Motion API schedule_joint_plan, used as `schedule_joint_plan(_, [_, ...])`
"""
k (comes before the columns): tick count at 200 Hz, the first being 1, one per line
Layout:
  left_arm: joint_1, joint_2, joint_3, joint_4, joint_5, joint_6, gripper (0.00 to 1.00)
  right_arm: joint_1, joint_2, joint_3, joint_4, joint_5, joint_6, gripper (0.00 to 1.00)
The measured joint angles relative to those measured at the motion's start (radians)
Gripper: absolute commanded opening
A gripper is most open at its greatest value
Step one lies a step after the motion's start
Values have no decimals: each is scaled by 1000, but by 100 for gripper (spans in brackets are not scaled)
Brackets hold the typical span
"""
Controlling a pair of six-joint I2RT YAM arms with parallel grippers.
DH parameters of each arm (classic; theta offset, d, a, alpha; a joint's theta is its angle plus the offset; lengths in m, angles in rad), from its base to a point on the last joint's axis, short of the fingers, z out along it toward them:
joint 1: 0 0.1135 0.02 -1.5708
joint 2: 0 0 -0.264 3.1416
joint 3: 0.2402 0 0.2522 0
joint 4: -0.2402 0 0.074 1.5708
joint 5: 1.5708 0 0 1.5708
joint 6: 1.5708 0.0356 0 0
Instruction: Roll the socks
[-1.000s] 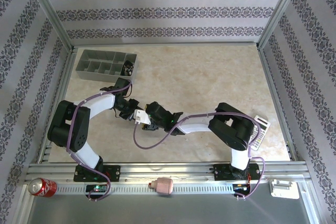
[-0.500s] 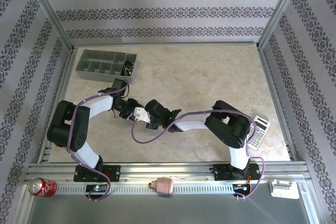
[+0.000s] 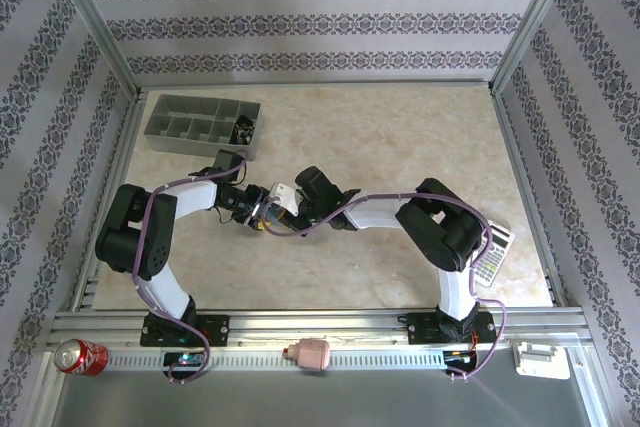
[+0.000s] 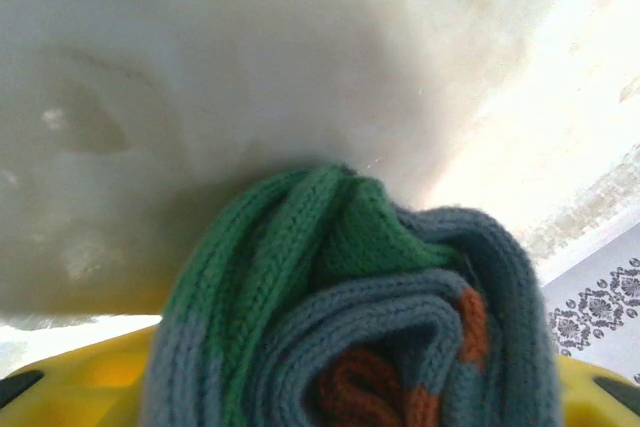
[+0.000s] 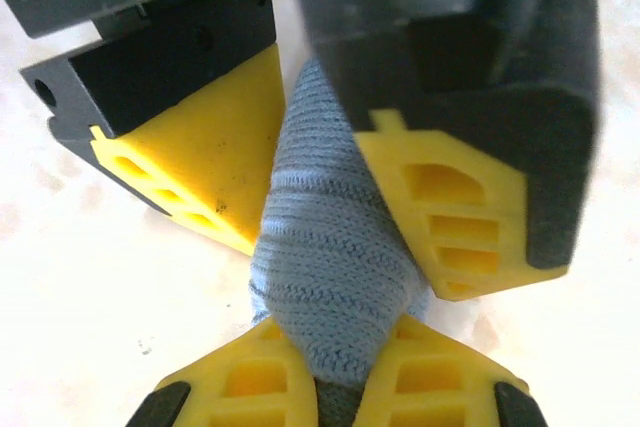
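Right wrist, blue-grey sock (image 5: pixel 335 287) pinched in right claw (image 5: pixel 340 389), left claw (image 5: pixel 325 209) spread astride it.

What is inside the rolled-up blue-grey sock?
Curled in the middle of the blue-grey sock are folds of its orange-red cuff, with the green toe wrapped over the top. Anything deeper in the roll is covered by the knit.

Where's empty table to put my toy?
The back of the table, from the grey tray to the right wall, is bare; so is the front strip between the arm bases. Crowded: the middle, where left claw and right claw meet on the sock, and beside the calculator.
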Motion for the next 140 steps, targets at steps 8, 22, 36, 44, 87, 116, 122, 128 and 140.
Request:
schedule_joint_plan(8, [0, 2, 3, 0, 0, 13, 54, -14, 8, 7, -5, -40, 16, 0])
schedule_joint_plan(22, [0, 7, 11, -1, 0, 40, 54, -43, 25, 25, -18, -118, 48, 0])
schedule_joint_plan(36, [0, 16, 19, 0, 4, 62, 55, -69, 44, 43, -31, -192, 83, 0])
schedule_joint_plan(44, [1, 18, 20, 0, 8, 71, 55, -84, 55, 53, -38, -238, 104, 0])
schedule_joint_plan(87, [1, 18, 3, 45, 27, 100, 56, -138, 113, 98, -69, -424, 222, 0])
schedule_joint_plan(116, [13, 11, -32, 102, 61, 100, 56, -163, 153, 130, -87, -523, 294, 0])
schedule_joint_plan(122, [14, 10, -37, 113, 67, 100, 56, -168, 161, 134, -88, -542, 309, 0])
schedule_joint_plan(128, [15, 8, -42, 121, 71, 100, 56, -172, 167, 138, -89, -557, 323, 0])
schedule_joint_plan(140, [19, 6, -50, 134, 80, 100, 56, -180, 180, 146, -92, -587, 354, 0])
